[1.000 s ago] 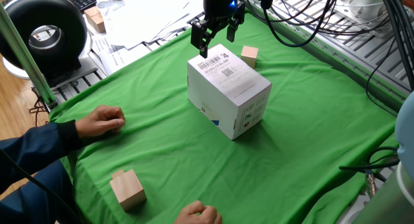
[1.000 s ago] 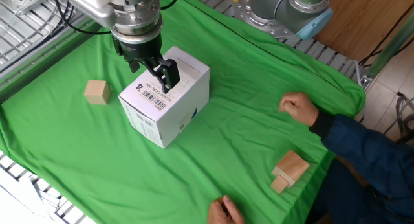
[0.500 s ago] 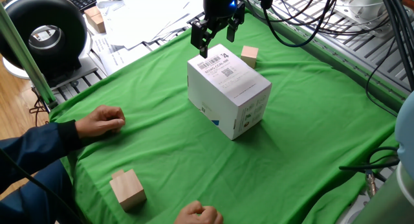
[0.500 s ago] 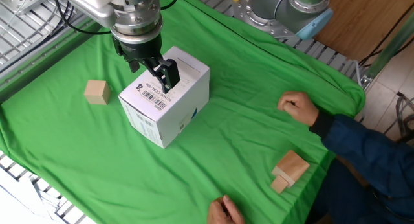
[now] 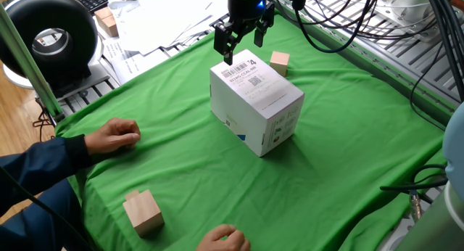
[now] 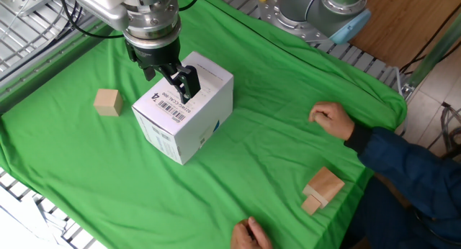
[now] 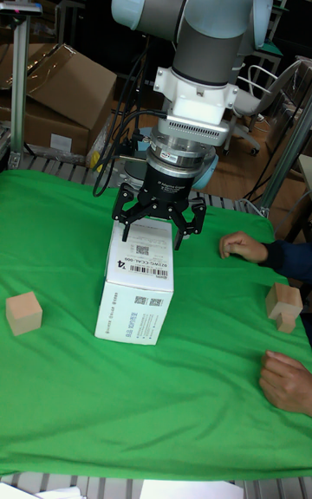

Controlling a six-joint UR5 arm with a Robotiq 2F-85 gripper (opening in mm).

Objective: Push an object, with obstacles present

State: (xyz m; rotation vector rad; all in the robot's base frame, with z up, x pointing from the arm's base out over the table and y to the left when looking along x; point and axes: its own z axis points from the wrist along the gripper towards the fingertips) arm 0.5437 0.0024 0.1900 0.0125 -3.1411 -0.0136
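The object, a small pale wooden cube (image 5: 280,62) (image 6: 108,102) (image 7: 23,313), rests on the green cloth a short way from the obstacle. The obstacle is a large white cardboard box (image 5: 257,99) (image 6: 184,116) (image 7: 137,287) with barcode labels and a "4", standing mid-table. My gripper (image 5: 243,44) (image 6: 169,80) (image 7: 159,226) hangs open just over the box's top edge, on the side toward the cube. Nothing is between its fingers. The cube lies apart from the gripper, untouched.
A bigger light wooden block (image 5: 143,211) (image 6: 322,188) (image 7: 283,304) stands near the person's side. Two human hands (image 5: 116,135) (image 5: 225,240) rest on the cloth there. Papers, a black round device (image 5: 51,37) and cables lie beyond the cloth's edges.
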